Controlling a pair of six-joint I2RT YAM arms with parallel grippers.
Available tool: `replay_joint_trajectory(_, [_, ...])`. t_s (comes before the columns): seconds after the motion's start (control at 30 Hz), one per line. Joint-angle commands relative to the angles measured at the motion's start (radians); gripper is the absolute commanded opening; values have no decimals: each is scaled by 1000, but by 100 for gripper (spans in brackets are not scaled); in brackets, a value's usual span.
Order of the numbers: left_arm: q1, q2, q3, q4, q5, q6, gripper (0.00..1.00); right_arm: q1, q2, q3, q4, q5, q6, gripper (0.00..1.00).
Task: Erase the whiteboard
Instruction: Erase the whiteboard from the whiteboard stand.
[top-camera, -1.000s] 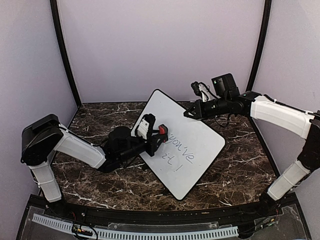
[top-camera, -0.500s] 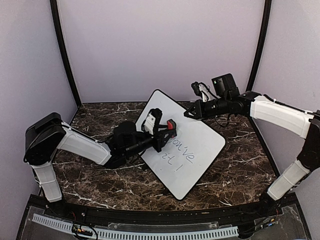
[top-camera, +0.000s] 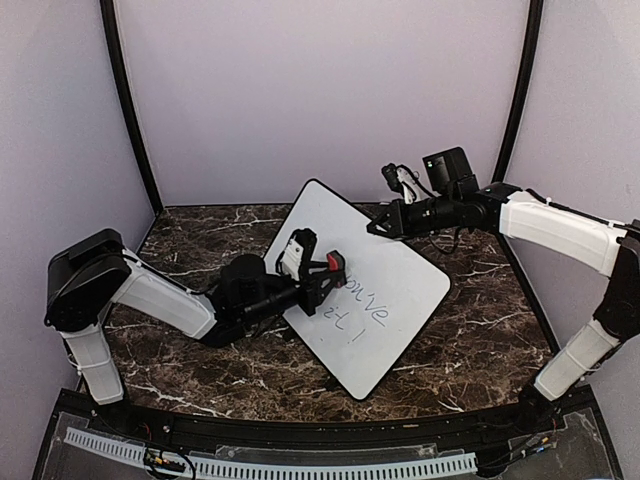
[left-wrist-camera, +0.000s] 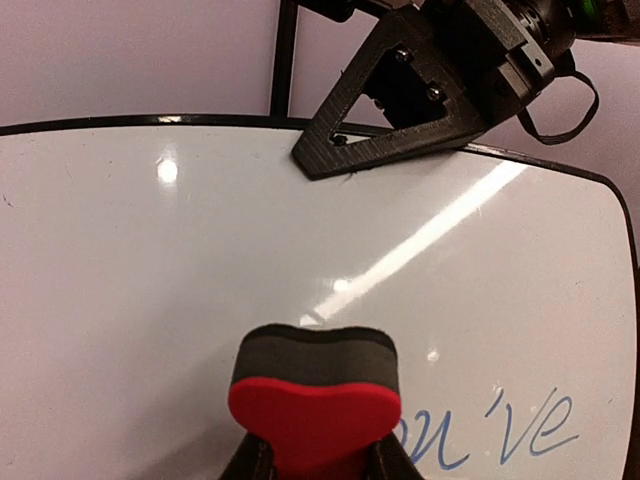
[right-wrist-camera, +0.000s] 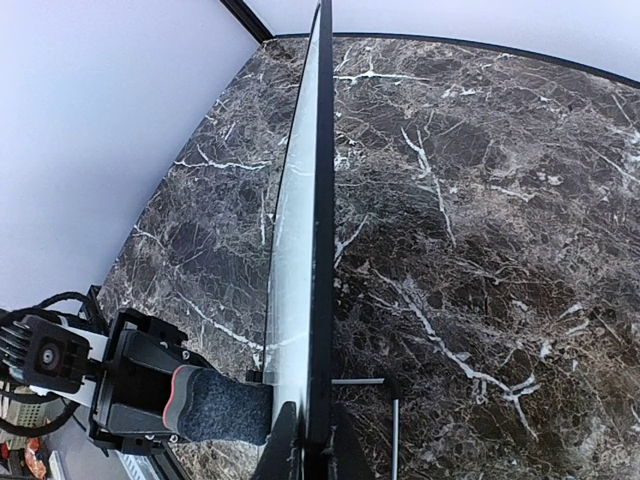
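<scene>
The whiteboard (top-camera: 385, 275) sits at the middle of the marble table (top-camera: 190, 250), turned so that one corner points at the table's near edge and another at its back edge. It looks tipped up on the side toward the back right corner, though I can't be sure how far it is off the stone. The right gripper (top-camera: 377, 227) reaches in from the right edge of the table and is clenched on the board's thin black rim, one finger on each face as its own wrist camera shows. The left gripper (top-camera: 333, 270) comes across from the left edge, well above the table, with its jaws clamped on a small red eraser (left-wrist-camera: 315, 400). The eraser's dark felt face is pressed flat against the white writing surface, about midway along the board. Just beside the eraser, toward the board's right-hand corner, runs the blue-grey handwriting (left-wrist-camera: 520, 435), its first letters partly hidden behind the red block, and a second shorter line lies below it toward the near corner. The stretch of board between the eraser and the back corner is blank and glossy.
</scene>
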Motion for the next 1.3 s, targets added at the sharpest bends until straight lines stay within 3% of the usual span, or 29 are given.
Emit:
replay_joint_trajectory(0.0, [-8,20,-94,-163,-15,-27,0,74,52,-42,65,-53,-181,0])
replay_joint_trajectory(0.43, [11,8,-81,-173,-136,12,0,74,48,-42,66,-57,-180,0])
replay_joint_trajectory(0.7, [69,-42,-33,-222,-112,36,0,74,47,-42,66,-59,-181,0])
replay_joint_trajectory(1.03, [61,2,-84,-154,-37,-27,0,74,56,-41,67,-61,-181,0])
replay_joint_trajectory(1.27, [35,26,-113,-140,-64,-25,0,73,57,-41,66,-56,-183,0])
